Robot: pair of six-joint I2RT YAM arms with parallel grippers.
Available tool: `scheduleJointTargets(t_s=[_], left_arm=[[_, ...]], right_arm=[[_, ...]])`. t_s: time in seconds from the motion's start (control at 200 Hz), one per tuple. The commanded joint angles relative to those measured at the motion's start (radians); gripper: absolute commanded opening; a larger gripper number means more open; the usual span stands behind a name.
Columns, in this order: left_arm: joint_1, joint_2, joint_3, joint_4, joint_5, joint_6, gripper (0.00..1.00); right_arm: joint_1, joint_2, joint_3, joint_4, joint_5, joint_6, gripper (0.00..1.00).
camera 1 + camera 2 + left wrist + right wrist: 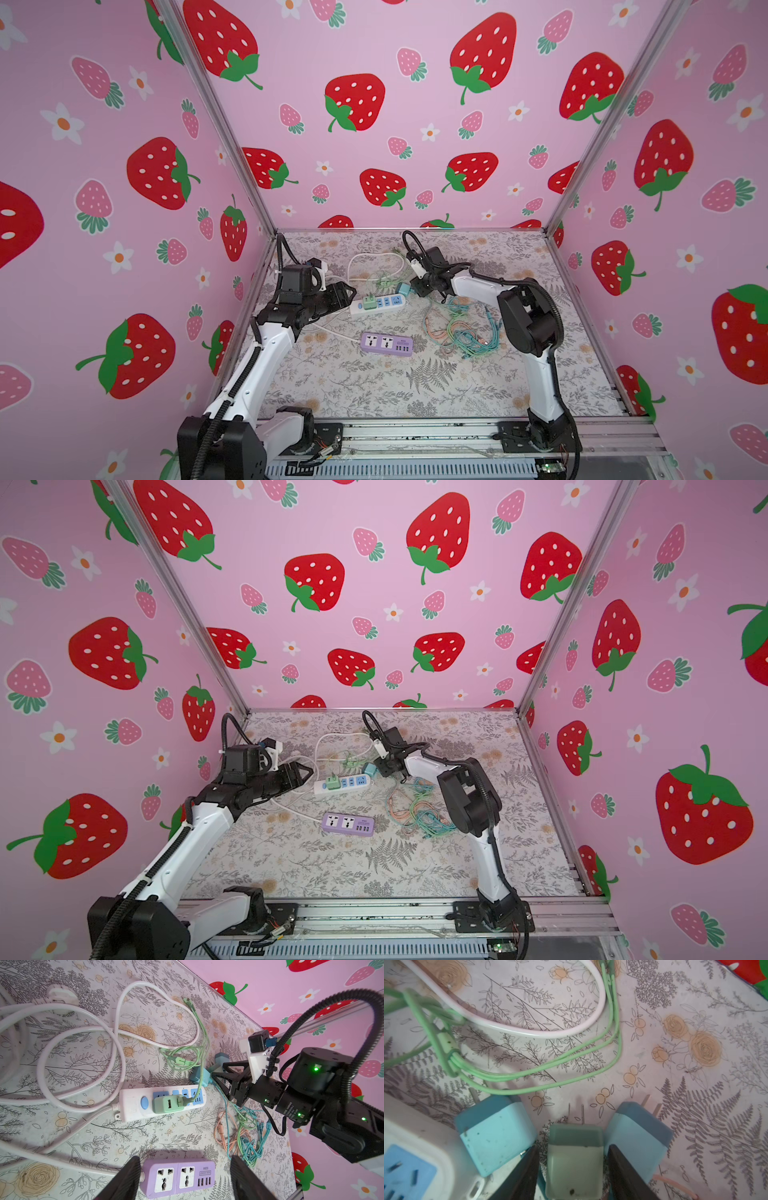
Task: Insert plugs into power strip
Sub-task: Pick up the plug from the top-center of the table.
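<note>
A white power strip (376,304) (133,1103) lies mid-table with a mint green plug (368,302) (167,1103) seated in it. At its far end lie three loose plugs: a mint one (574,1159) between two teal ones (496,1136) (637,1136), prongs pointing away. My right gripper (573,1147) (413,286) is open and straddles the mint plug, with a narrow gap on each side. My left gripper (185,1159) (352,291) is open and holds nothing, near the white strip's switch end. A purple power strip (386,344) (178,1178) lies nearer the front.
Looped white cords (83,1047) lie behind and left of the white strip. Thin green cables (529,1076) run beside the loose plugs. A tangle of peach, teal and green cables (461,328) (419,812) sits right of the strips. Metal frame rails edge the table.
</note>
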Motion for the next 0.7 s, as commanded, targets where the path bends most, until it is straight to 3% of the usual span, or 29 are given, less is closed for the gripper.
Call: scheduleJointTargets(t_s=[0.0,0.695], left_arm=[[0.009,-0.011,0.002,0.002,0.025,0.007,0.71],[0.022,-0.013,-0.015,0.013,0.050,0.009,0.70]], right_arm=[[-0.002,0.023,0.020,-0.038,-0.009,0.023,0.55],[-0.012,0.056,0.024,-0.059,0.007,0.061,0.54]])
